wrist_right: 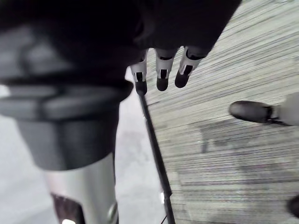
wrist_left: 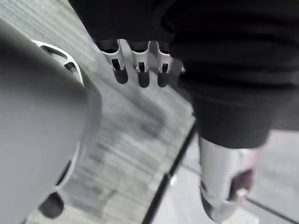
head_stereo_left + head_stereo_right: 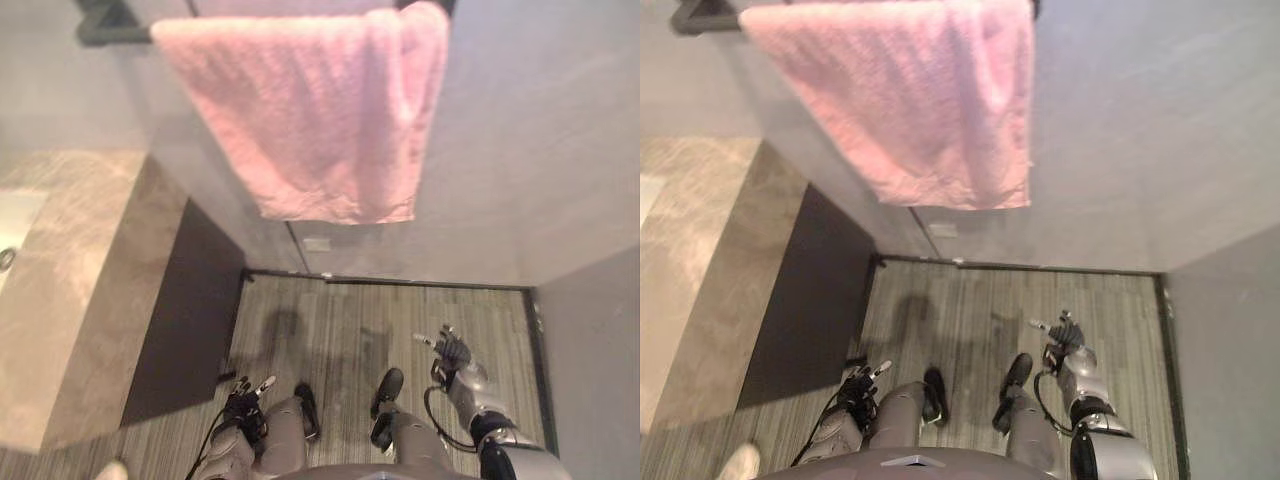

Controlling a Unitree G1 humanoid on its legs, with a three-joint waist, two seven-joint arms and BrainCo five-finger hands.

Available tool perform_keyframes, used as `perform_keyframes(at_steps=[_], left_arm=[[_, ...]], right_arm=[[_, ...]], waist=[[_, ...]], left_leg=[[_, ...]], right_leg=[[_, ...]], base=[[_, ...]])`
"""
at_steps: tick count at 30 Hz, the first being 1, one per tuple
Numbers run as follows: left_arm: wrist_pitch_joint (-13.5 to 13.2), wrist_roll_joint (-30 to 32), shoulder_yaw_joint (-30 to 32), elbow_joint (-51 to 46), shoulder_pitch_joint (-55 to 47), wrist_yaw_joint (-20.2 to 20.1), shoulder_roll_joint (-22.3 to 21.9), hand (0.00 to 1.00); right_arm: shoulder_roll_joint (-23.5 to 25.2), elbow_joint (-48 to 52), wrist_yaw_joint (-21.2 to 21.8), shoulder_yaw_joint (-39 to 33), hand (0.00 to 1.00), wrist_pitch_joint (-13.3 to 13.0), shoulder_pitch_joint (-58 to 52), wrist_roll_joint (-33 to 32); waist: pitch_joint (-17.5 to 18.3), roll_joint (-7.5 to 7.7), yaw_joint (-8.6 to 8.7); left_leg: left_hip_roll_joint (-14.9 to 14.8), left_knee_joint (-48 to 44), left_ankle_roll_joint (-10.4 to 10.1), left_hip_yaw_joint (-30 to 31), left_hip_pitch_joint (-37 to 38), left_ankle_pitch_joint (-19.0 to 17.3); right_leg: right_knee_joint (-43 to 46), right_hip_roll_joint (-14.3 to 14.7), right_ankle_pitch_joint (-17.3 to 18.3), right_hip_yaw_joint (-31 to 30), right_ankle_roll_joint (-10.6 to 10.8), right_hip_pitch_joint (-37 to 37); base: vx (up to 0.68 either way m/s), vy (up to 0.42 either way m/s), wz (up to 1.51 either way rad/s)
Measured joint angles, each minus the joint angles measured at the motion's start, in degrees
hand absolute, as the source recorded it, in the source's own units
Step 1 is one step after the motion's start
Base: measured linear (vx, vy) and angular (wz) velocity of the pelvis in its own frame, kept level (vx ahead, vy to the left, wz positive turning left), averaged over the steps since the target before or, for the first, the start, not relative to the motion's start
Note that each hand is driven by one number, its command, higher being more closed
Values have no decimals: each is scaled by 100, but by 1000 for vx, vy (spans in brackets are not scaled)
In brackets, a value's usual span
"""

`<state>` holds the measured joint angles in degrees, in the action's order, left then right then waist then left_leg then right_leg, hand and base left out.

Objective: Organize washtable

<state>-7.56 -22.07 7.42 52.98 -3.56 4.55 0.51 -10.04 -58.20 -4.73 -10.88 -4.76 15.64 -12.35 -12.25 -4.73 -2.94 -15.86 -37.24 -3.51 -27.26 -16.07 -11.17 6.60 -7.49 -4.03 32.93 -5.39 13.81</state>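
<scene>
The left hand point(image 3: 243, 397) and right hand point(image 3: 452, 352) hung low over the floor point(image 3: 350, 320), fingers point(image 2: 142, 74) released and empty, the left nearer the marble desk point(image 3: 70, 270), which ran lengthwise away on the robot's left, a pink towel point(image 3: 310, 110) draped above.

Counter point(image 3: 70, 290): beige stone, on the left, with a dark front panel point(image 3: 185, 320) beneath. Pale sink point(image 3: 15, 215) set at its left edge. Floor point(image 3: 350, 330): grey striped planks. Dark wall rail point(image 3: 110, 33): carries a draped pink towel point(image 3: 310, 110).
</scene>
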Motion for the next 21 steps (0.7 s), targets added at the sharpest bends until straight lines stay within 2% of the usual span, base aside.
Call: perform_keyframes(at_steps=[1,2,3,4,5,6,8,9,11,13,14,15,16,17,18,19,21], left_arm=[[3,7,-84,123,11,-19,-5,0],[11,26,-63,214,0,-29,68,0],[53,74,25,497,117,-21,134,0],[132,158,58,657,84,-31,144,0],[186,297,88,737,13,-51,132,0],[249,408,113,770,76,-60,142,0],[280,559,92,783,122,-67,135,0],[272,579,93,762,138,-73,170,0],[266,646,58,760,130,-61,170,0],[222,790,-115,723,116,-66,157,0],[219,794,-137,708,116,-69,178,0],[216,795,-171,719,108,-75,224,0],[221,796,-226,771,97,-80,292,0],[225,796,-257,781,96,-80,327,0],[225,800,-260,800,92,-85,372,0],[224,806,-248,803,93,-87,387,0],[225,925,14,819,78,-129,365,0]], right_arm=[[-150,12,-6,-42,0,-10,-120,-4],[-107,-51,-15,-66,0,-6,-263,-3],[-92,-142,-21,-209,0,-16,-380,-4],[-26,-248,-28,-304,0,18,-404,-1],[-2,-264,-28,-396,0,35,-443,6],[56,-337,-21,-452,0,35,-498,16],[102,-511,-23,-453,0,54,-562,33],[191,-543,-23,-456,0,73,-644,62],[225,-537,-18,-450,0,131,-817,130],[224,-530,7,-377,0,171,-1019,284],[225,-530,28,-291,0,177,-1068,288],[251,-461,60,-255,0,166,-1096,265],[255,-458,78,-143,0,169,-1049,292],[271,-456,86,-95,0,169,-1046,295],[322,-468,87,-94,0,176,-1054,306],[356,-476,80,-111,0,179,-1059,325],[494,-480,96,-170,0,179,-1140,352]], waist=[[-21,-63,111],[67,26,178],[38,34,263],[40,42,256],[36,30,315],[21,56,353],[5,71,345],[-67,180,344],[-100,229,398],[-148,302,435],[-161,302,436],[-194,356,490],[-201,389,529],[-196,421,544],[-214,478,547],[-220,526,548],[-199,574,532]], left_leg=[[177,907,-46,-200,174,61],[514,1535,35,-104,445,16],[410,567,-68,-84,556,-328],[445,593,-282,-93,973,-324],[630,1320,-454,-15,1279,-375],[761,1939,-457,-69,1362,-399],[951,2648,-334,-63,1532,-402],[1180,3044,-149,-72,1699,-171],[1500,3536,0,-58,1996,133],[1805,3896,222,-23,2225,361],[1849,3927,263,12,2255,386],[1881,3929,340,63,2278,416],[1854,3861,446,147,2269,483],[1844,3835,498,199,2256,519],[1831,3731,556,365,2238,559],[1816,3667,566,467,2231,566],[1753,3407,549,881,2139,577]], right_leg=[[215,-12,344,252,101,33],[-32,-38,345,296,34,28],[-139,-49,91,627,-26,-158],[-18,-48,100,718,-28,-147],[38,-86,109,847,-42,-91],[49,-134,67,998,-36,21],[171,-258,45,1142,-45,141],[335,-463,45,1140,-45,176],[568,-735,36,1077,-23,178],[787,-1032,-46,975,124,142],[895,-1091,-67,834,175,155],[1149,-1132,-162,307,435,249],[1357,-1072,-205,-576,669,358],[1530,-1056,-123,-1009,734,397],[1993,-1011,227,-1563,723,355],[2184,-997,413,-1726,709,241],[2526,-875,1078,-2143,930,-297]], base=[[156,30,175],[662,75,222],[1014,83,142],[1043,71,123],[641,75,76],[456,107,81],[338,110,48],[396,138,20],[399,154,9],[403,183,8],[251,186,20],[107,207,27],[62,218,37],[125,150,61],[153,47,64],[210,-27,93],[171,-80,95]])
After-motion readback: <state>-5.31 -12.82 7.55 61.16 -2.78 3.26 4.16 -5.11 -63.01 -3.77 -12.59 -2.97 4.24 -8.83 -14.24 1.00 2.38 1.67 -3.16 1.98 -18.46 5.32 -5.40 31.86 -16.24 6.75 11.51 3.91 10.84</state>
